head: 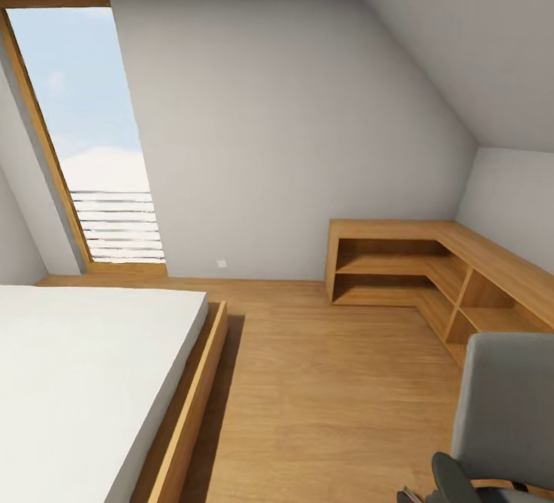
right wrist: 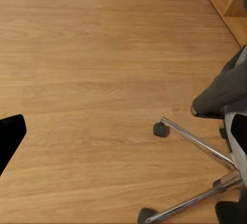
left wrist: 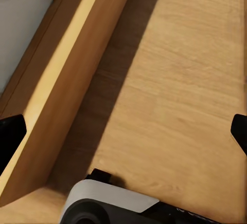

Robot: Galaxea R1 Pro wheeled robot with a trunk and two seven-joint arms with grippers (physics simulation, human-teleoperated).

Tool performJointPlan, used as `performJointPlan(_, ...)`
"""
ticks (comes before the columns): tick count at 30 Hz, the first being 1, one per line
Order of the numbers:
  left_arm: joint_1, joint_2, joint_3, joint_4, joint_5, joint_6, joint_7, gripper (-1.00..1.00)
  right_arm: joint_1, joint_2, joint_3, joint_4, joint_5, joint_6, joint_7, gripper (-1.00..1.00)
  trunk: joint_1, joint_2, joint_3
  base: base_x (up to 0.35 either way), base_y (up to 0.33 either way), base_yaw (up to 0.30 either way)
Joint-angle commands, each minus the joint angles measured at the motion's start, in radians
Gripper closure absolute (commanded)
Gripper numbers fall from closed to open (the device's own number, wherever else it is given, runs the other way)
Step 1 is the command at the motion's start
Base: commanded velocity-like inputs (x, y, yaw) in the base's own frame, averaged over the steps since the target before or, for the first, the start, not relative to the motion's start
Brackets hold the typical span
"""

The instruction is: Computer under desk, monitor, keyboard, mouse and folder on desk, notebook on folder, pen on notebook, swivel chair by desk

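Note:
I am in the bedroom, an attic room with sloped grey walls (head: 292, 126) and a light wood floor (head: 331, 395). The swivel chair (head: 508, 403) stands at the lower right of the head view, showing its grey back and a black armrest (head: 454, 480). In the right wrist view its chrome base (right wrist: 200, 142) and a black castor (right wrist: 160, 129) rest on the floor. My right gripper (right wrist: 123, 134) is open above the floor beside the chair's base. Open too, my left gripper (left wrist: 123, 131) hangs over the floor near the bed's wooden frame (left wrist: 62, 85). The desk, computer, monitor, keyboard, mouse, folder, notebook and pen are out of view.
A low bed with a white mattress (head: 77, 380) and a wooden side rail (head: 196, 403) stands at the left. A low light-wood corner cabinet (head: 431, 272) runs along the right wall. A tall window (head: 85, 126) is at the far left. Open floor lies between the bed and the cabinet.

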State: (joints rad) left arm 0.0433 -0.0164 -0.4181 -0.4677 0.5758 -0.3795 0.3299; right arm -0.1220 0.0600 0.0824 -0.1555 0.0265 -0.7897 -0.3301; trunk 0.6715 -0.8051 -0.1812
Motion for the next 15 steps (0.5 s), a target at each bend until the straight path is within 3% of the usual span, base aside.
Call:
performJointPlan(1, 0.000, 0.001, -0.008, -0.002, 0.009, -0.004, 0.008, -1.00, -0.001, 0.000, 0.008, 0.001, 0.003, 0.000, -0.010, -1.00, 0.001, -0.001, -0.001, 0.321, -0.098, 0.000)
performJointPlan(7, 0.000, 0.002, -0.008, -0.002, 0.009, -0.004, 0.008, -1.00, -0.001, 0.000, 0.008, 0.001, 0.003, 0.000, -0.010, -1.00, 0.001, -0.001, -0.001, 0.321, -0.032, 0.000)
performJointPlan(15, -0.001, 0.002, -0.008, -0.002, 0.010, -0.003, 0.008, -1.00, -0.001, 0.000, 0.008, 0.002, 0.003, 0.000, -0.010, -1.00, 0.001, -0.001, -0.001, 0.297, 0.168, 0.000)
